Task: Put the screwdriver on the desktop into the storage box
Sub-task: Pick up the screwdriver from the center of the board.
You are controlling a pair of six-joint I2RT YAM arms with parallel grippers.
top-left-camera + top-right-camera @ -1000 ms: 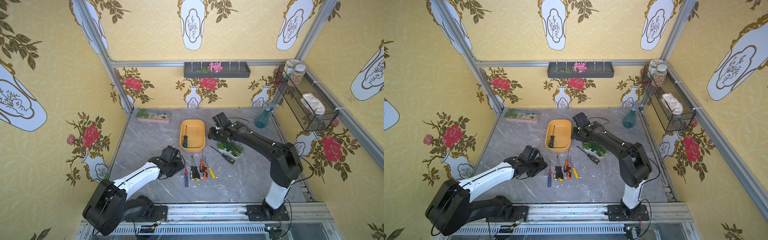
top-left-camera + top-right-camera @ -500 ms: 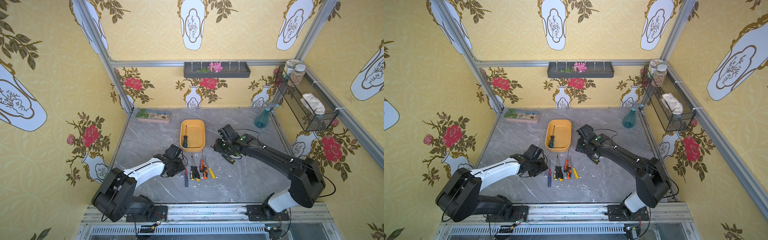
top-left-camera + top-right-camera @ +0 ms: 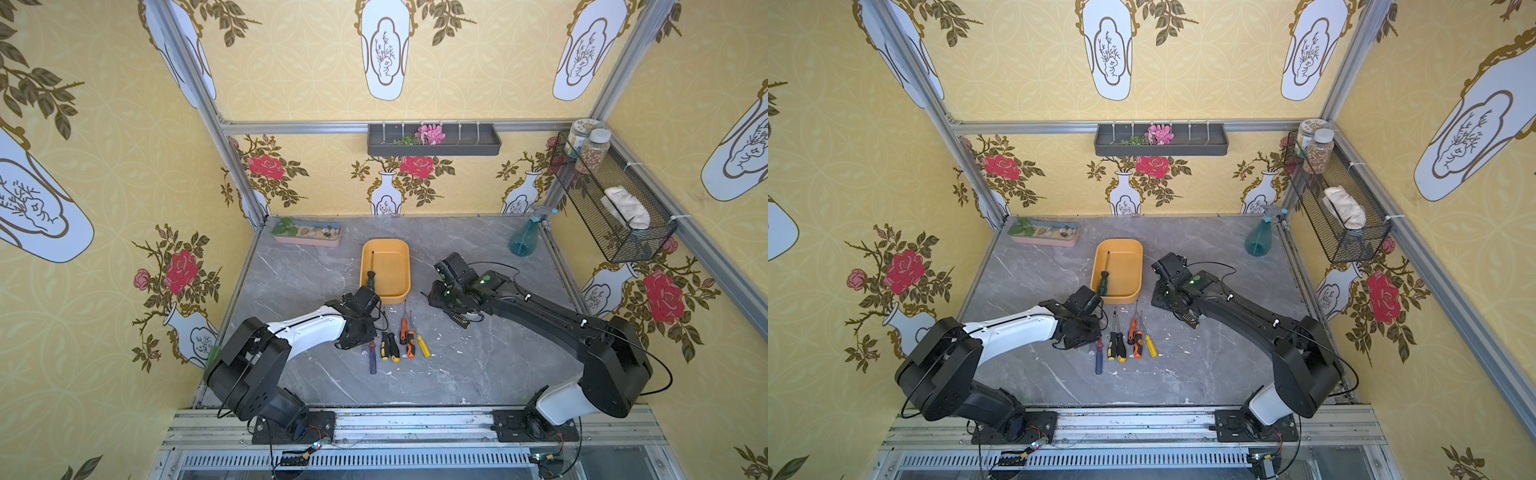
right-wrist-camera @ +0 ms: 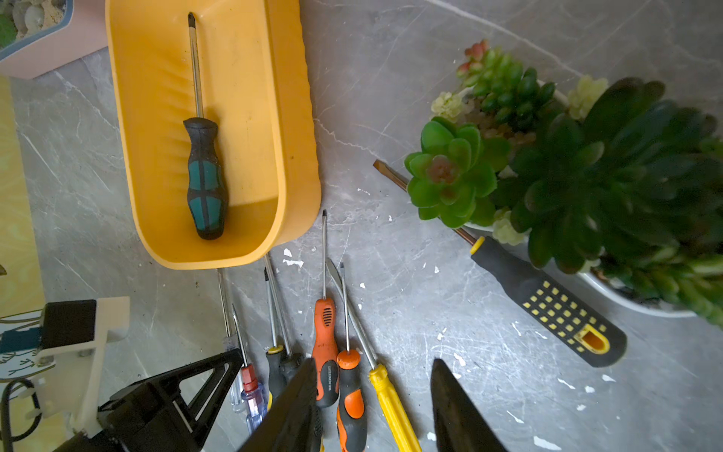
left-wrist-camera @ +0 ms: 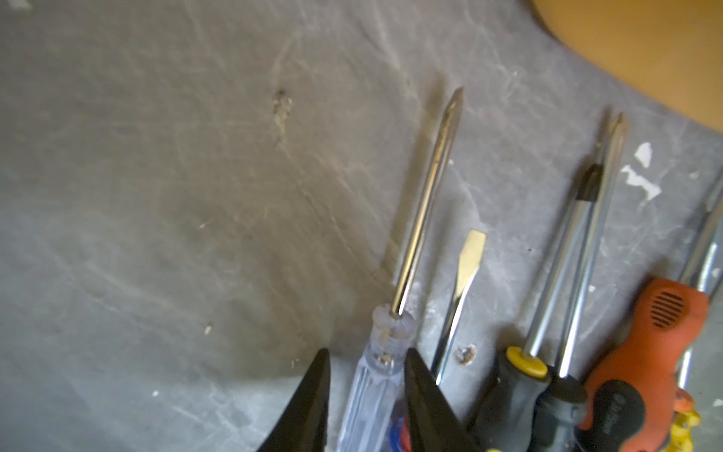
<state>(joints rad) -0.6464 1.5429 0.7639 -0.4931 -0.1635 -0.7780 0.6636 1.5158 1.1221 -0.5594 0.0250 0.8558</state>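
**Just off the storage box point(image 3: 395, 266), my left gripper point(image 5: 367, 352) straddles a clear-handled screwdriver point(image 5: 375, 383)**

Flat on the desktop point(image 3: 478, 365), the clear-handled screwdriver points its tip at the storage box and stops short of the box's near end. It is the outermost tool in a row of screwdrivers point(image 4: 324, 352) laid side by side off that end. My left gripper's jaws stand either side of the handle. One looks pressed to it and a sliver of grey shows at the other, so the grip is not clenched.

A green-handled screwdriver point(image 4: 205, 176) already rests inside the box. My right gripper point(image 4: 373, 364) hangs released and empty off the box's near corner. Further out from the box, a black-and-yellow screwdriver point(image 4: 547, 305) lies against a dish of succulents point(image 4: 626, 301).

I judge the step in hand to be the pick. Next I must finish the squeeze, lift level so the neighbouring shafts are not dragged, and clear the box's wall.
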